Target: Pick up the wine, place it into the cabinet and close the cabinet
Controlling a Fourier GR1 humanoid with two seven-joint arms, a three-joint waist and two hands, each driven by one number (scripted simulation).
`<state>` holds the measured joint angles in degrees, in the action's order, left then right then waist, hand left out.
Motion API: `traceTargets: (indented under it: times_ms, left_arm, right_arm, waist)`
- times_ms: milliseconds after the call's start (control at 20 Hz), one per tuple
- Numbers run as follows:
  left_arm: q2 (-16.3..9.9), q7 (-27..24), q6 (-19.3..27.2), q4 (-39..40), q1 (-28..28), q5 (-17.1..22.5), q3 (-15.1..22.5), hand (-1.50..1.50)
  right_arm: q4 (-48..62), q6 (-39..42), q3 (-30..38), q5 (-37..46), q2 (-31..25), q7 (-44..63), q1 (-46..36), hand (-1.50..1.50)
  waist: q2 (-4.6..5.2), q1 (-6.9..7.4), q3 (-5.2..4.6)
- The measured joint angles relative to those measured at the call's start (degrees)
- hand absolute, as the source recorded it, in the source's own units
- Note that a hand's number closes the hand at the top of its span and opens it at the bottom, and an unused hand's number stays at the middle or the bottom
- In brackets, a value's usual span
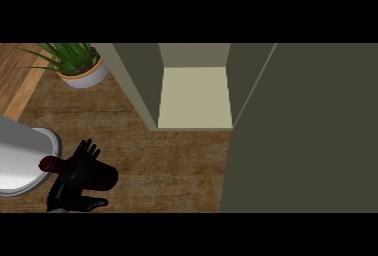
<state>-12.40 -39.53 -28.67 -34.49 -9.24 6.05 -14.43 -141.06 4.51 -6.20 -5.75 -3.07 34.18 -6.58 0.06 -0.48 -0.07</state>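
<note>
Grey object: a pale grey round object with a rim is filling the near-left edge, cut off by the frame.
Wine: the wine (88,172) is sitting at near left over the brown desk (170,160), a dark bottle with a reddish cap pointing left; whether it is lifted or resting on the desk is not showing.
Left hand: the left hand (83,155) is open around the bottle's body, fingers spreading over its far side and thumb below, but it is not yet grasping the wine.
Handling: judging by its look, the bottle is likely being stiff, smooth, fairly heavy and breakable; gripping around the wide body is seeming the safer hold, not the narrow neck.
Plant: a potted plant (77,67) is standing at far left.
Cabinet: the cabinet (193,97) is standing open at far centre, its pale shelf bare, well apart from the bottle.
Door: the dark cabinet door (303,130) is swinging out across the right side.
Hidden: the right hand is not appearing; the door is hiding everything at right; most of the bottle is merging with the black hand.
</note>
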Motion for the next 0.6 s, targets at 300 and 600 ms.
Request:
traceTargets:
  times_ms: [300,600]
  left_arm:
    - [0.0,-3.3,0.6,4.9,-2.6,-1.0,1.0,-1.50]
    - [0.7,-5.8,2.6,7.1,-4.3,-1.6,1.6,-1.50]
  right_arm:
    - [-0.2,-0.3,-0.7,0.0,0.5,0.5,-0.4,-1.50]
    - [-0.8,-1.7,-1.6,0.3,0.5,3.9,-1.9,-1.50]
  waist:
    - [-0.04,-0.08,0.05]
    - [-0.11,-0.08,0.16]
